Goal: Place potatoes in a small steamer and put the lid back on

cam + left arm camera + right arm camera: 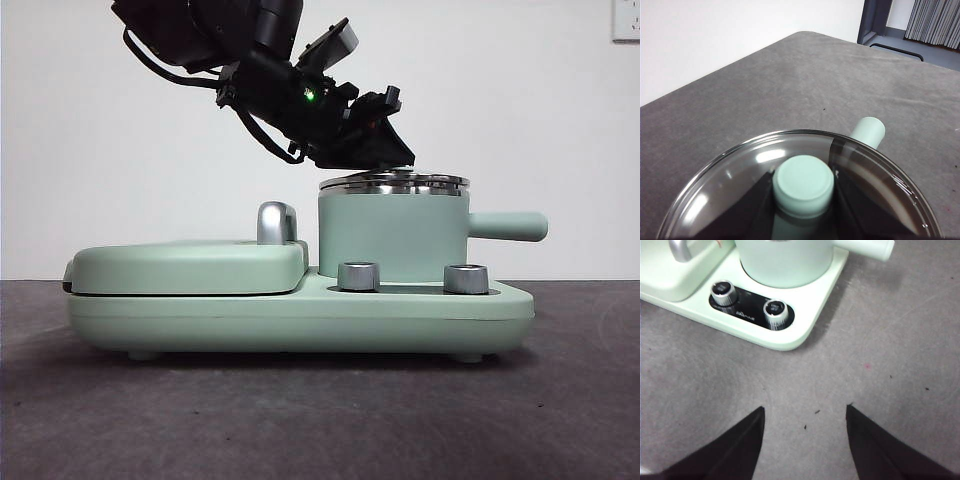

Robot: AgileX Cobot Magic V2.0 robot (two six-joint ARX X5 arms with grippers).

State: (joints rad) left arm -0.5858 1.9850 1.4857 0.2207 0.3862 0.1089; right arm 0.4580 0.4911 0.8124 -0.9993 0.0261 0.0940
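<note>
Clear glass lid point(740, 190) sits level on the mint-green steamer point(392, 238).

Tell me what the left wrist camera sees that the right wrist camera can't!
Only the left wrist view shows the glass lid with its mint knob, which the left pincer grips from both sides.

Only the right wrist view shows the two silver dials on the green base, the grill cover's metal handle, and the right pincer, open and empty over the table.

Both show the steamer's side handle and the grey table.

Probably lab: bare wall point(520, 110), tabletop point(805, 85).
</note>
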